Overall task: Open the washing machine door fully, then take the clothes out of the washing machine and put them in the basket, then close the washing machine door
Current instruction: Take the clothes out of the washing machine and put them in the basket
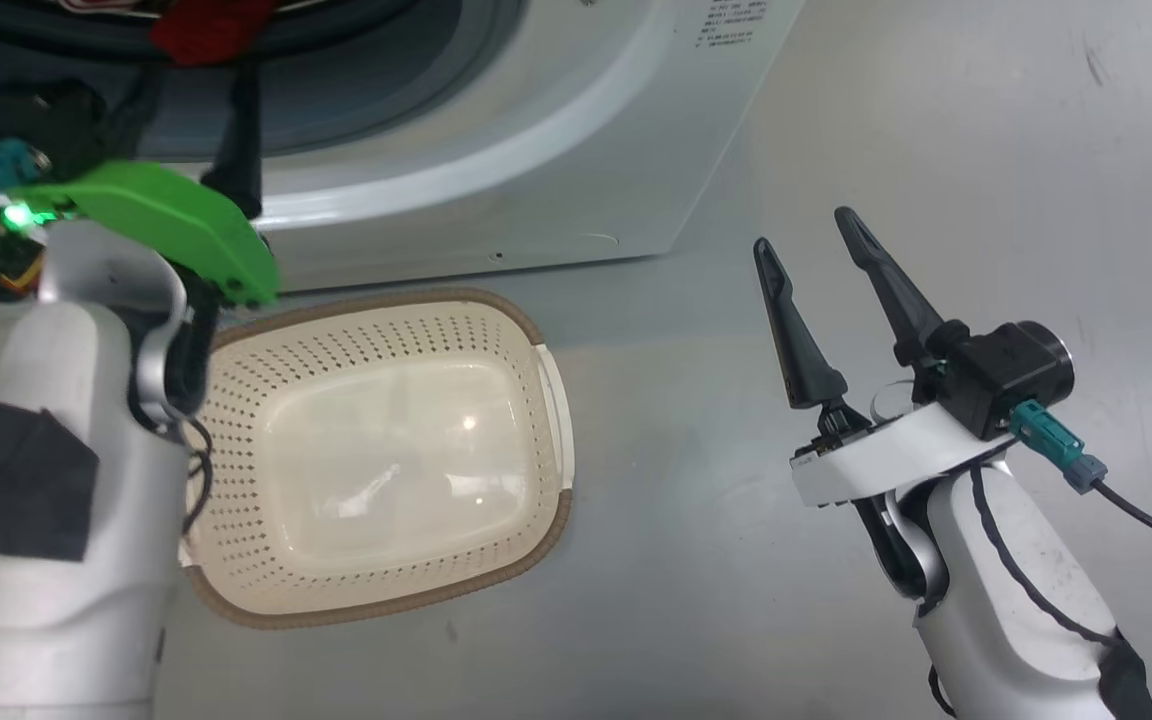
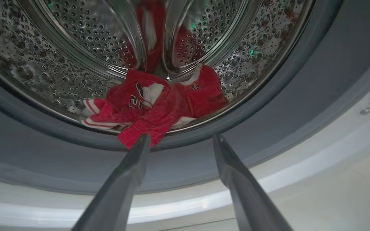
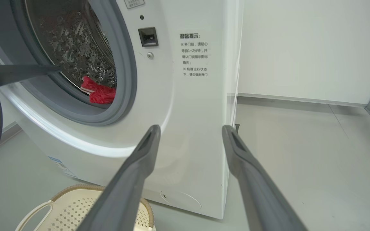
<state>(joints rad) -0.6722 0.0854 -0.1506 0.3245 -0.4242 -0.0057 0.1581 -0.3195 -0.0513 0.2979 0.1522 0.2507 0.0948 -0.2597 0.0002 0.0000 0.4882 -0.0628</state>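
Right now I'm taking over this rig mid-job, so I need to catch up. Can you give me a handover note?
Left tool: open, empty, aimed into the washer's drum, tips near the clothes.
Right tool: open, empty, over the floor right of the washer.
Clothes: red pile at the drum's front lip, one corner over the gasket.
Basket: empty, on the floor before the washer.
Done: washer opened.
Left: grab clothes, drop in basket, shut door.

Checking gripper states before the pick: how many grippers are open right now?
2. The left gripper points into the washing machine mouth, near the red clothes; the right gripper hangs over the floor right of the basket. Neither holds anything.
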